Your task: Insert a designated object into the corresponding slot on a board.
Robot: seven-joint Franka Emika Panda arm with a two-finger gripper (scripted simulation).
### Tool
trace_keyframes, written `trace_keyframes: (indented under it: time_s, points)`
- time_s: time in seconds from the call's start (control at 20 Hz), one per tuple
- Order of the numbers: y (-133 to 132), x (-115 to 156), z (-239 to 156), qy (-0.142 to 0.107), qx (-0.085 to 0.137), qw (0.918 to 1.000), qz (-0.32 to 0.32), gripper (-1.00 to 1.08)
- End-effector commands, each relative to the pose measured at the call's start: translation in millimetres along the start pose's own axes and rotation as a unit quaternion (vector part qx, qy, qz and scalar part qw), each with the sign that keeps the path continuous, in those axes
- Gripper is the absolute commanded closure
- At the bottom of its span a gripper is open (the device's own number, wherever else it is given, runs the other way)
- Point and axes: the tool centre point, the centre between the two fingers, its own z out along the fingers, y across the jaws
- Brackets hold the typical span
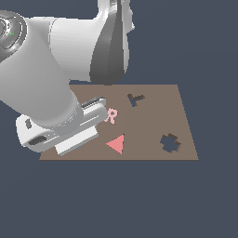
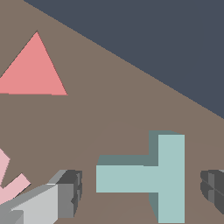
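Note:
The teal T-shaped block [image 2: 153, 177] lies flat on the brown board [image 2: 109, 109]. My gripper [image 2: 140, 190] is open and straddles it, one fingertip [image 2: 68, 192] on each side with a gap to the block. In the exterior view the arm and hand [image 1: 65, 132] hang over the board's [image 1: 179, 109] left part and hide the block. The small dark T-shaped slot [image 1: 135, 99] is near the board's far edge, to the exterior view's right of the hand.
A pink letter R [image 1: 112, 115] lies right beside the hand and shows in the wrist view [image 2: 11, 186]. A red triangle [image 1: 116, 144] lies near the front edge, also in the wrist view [image 2: 35, 70]. A larger dark cross-shaped cutout [image 1: 170, 143] is at the right.

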Motion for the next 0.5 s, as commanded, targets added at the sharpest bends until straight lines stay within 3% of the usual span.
trace_keyframes:
  time_s: [0.0,0.45]
  points:
    - [1.1,0.8,0.6,0.0,0.0,1.0,-0.002,-0.92]
    - [-0.4,0.9,3.8,0.0,0.0,1.0,0.0,-0.92]
